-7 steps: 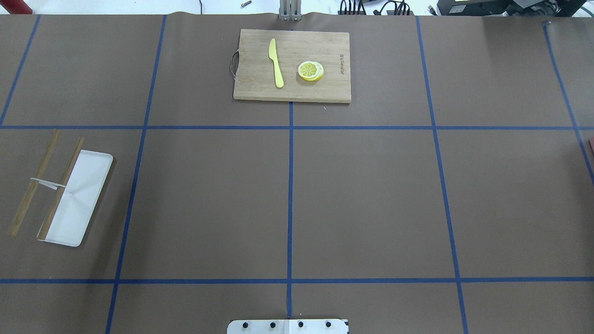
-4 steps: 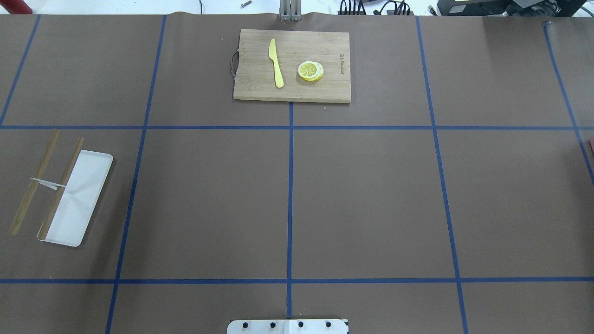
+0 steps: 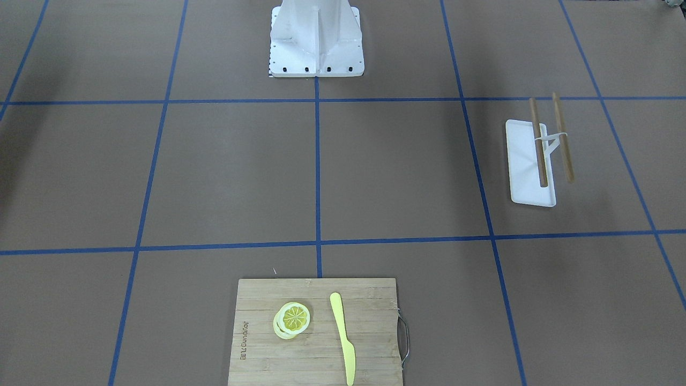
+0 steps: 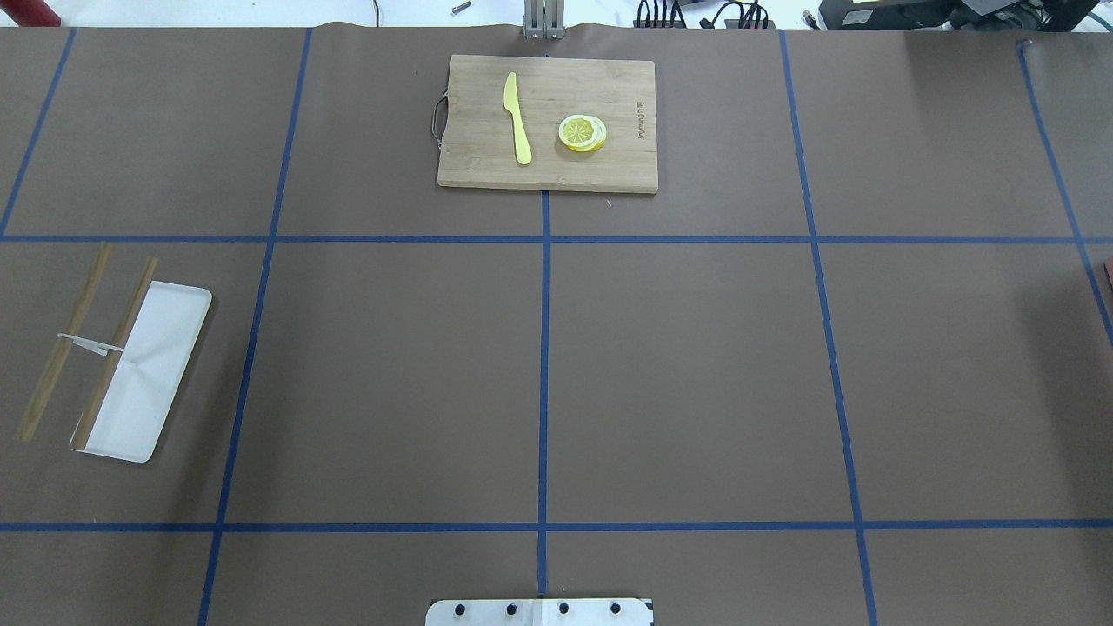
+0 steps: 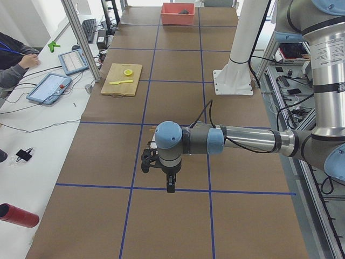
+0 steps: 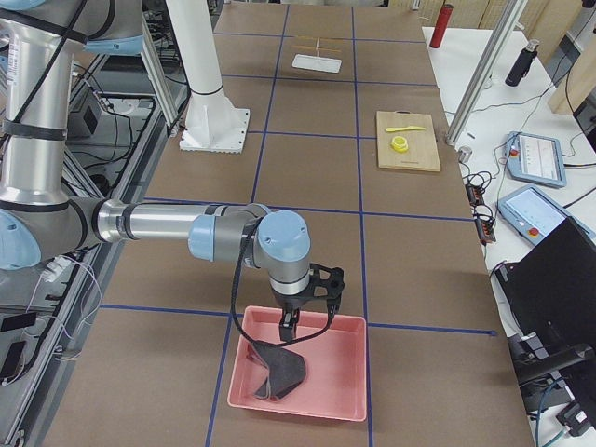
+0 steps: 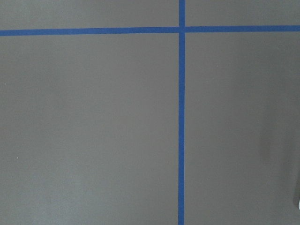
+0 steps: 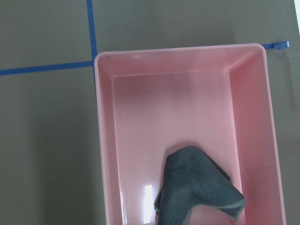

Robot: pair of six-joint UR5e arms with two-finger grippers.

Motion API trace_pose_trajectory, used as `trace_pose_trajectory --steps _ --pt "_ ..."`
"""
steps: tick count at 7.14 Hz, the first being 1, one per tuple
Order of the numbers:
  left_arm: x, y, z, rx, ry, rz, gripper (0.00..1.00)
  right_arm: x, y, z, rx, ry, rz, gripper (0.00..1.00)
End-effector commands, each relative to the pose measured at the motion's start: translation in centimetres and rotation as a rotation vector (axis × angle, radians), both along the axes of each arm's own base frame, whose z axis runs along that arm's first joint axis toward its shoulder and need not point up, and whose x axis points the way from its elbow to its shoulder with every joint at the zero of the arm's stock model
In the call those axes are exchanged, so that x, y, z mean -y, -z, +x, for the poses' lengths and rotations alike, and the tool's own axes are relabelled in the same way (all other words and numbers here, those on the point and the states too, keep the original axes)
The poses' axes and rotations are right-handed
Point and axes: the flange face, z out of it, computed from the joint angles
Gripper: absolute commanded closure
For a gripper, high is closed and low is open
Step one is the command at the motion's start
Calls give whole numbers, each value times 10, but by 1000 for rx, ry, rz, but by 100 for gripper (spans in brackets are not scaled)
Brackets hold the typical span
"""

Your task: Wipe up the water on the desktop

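The desktop is a matte brown surface crossed by blue tape lines; it also shows in the front-facing view. I see no wet patch on it. A grey cloth lies in a pink bin at the table's right end. My right gripper hangs just above that bin and the cloth; I cannot tell whether it is open or shut. My left gripper hovers over bare desktop at the left end; I cannot tell its state either. Neither gripper shows in the wrist views.
A bamboo cutting board at the far middle holds a yellow knife and lemon slices. A white tray with two wooden sticks lies at the left. The robot's white base stands at the near edge.
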Motion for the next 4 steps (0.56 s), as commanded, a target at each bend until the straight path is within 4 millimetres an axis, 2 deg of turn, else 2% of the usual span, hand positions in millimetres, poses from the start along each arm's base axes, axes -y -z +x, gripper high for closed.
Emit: trace_pose_trajectory --steps 1,4 --pt "-1 -1 0 0 -1 -1 1 29 21 -42 1 26 20 0" --pt "-1 -2 0 0 0 -5 1 24 18 -43 5 48 75 0"
